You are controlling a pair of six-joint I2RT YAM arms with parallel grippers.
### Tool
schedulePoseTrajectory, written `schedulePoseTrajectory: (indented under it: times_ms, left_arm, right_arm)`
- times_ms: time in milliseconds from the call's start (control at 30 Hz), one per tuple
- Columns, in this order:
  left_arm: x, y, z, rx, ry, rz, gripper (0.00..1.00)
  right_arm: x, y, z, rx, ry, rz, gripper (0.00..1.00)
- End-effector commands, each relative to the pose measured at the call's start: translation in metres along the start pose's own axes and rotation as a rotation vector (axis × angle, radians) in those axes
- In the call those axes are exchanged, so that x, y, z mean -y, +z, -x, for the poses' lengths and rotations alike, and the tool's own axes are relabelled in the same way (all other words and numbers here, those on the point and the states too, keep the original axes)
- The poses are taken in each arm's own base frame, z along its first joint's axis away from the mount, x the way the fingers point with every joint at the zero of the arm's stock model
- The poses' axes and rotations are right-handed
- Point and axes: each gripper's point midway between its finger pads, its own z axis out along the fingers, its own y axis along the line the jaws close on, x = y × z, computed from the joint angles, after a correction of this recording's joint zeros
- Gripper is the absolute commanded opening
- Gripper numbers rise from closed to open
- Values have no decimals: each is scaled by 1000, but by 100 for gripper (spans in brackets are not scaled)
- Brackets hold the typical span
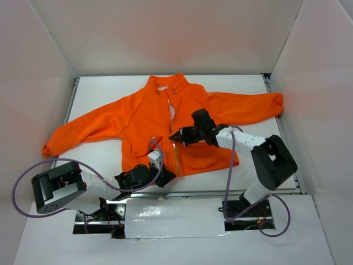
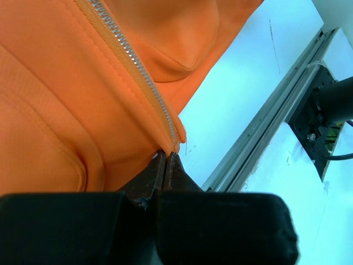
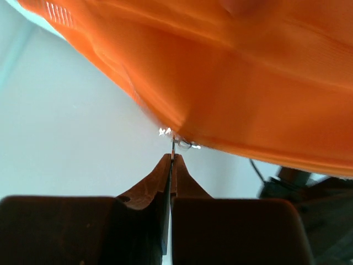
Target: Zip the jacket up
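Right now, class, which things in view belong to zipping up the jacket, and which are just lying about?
Job in hand:
jacket
zipper
zipper pull, pinched by the right end effector
left end effector, pinching the hem

Just there:
table
purple cable
metal rail

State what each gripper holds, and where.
The left gripper pinches the jacket at its bottom hem, where the zipper ends; the right gripper pinches the metal zipper pull.

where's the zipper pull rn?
Right wrist view: zipper pull pinched in the right gripper, midway up the jacket front; the left gripper clamps the hem at the zipper's bottom end.
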Motion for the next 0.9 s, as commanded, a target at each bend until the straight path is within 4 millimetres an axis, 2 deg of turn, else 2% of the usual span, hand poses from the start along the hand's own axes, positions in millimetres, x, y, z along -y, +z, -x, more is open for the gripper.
schedulePoseTrajectory:
  times_ms: [0,33,67,133,167,233,367,400,467,600,667,700,733,767,800,833,867]
  left_arm:
    - [10,-11,-30,-110,25,-59,0]
    - [10,-12,-30,-111,23,-57,0]
    - [10,-12,-30,-110,23,-58,0]
    - [12,-12,-30,-111,26,-63,0]
    - [14,-11,-29,-113,26,-69,0]
    - [16,-10,-30,-120,30,-73,0]
    - [21,-9,-30,-124,40,-72,0]
    - [21,-9,-31,-128,40,-67,0]
    - [26,-9,-31,-126,42,-75,0]
    - [30,-10,-32,-127,44,-78,0]
    - [30,-9,-32,-130,44,-73,0]
    - [31,-8,-31,-127,48,-70,0]
    - [31,-7,-31,-129,49,-68,0]
    - [31,-7,-31,-130,49,-67,0]
    - [32,-6,-30,-130,51,-69,0]
    - [34,-5,-30,-128,51,-74,0]
    - [35,-5,-30,-129,52,-78,0]
  right_arm:
    - [-79,-10,3,35,87,152,0]
    - [-80,-7,9,56,97,133,0]
    - [-94,-6,12,67,84,150,0]
    - [-102,-2,22,109,92,145,0]
    - [-115,1,32,133,75,165,0]
    - [-129,4,45,175,62,197,0]
    - [-175,15,73,213,3,244,0]
    - [-182,16,76,210,-11,241,0]
    - [-210,17,79,200,-41,284,0]
    - [-256,26,82,148,-125,376,0]
    - [-275,30,74,72,-180,432,0]
    - [-287,41,76,36,-206,458,0]
    - [-291,45,70,-32,-230,464,0]
    - [-305,44,62,-87,-280,529,0]
    - [-317,55,64,-140,-289,569,0]
    - [-327,50,52,-223,-344,637,0]
    - [-344,36,37,-278,-350,695,0]
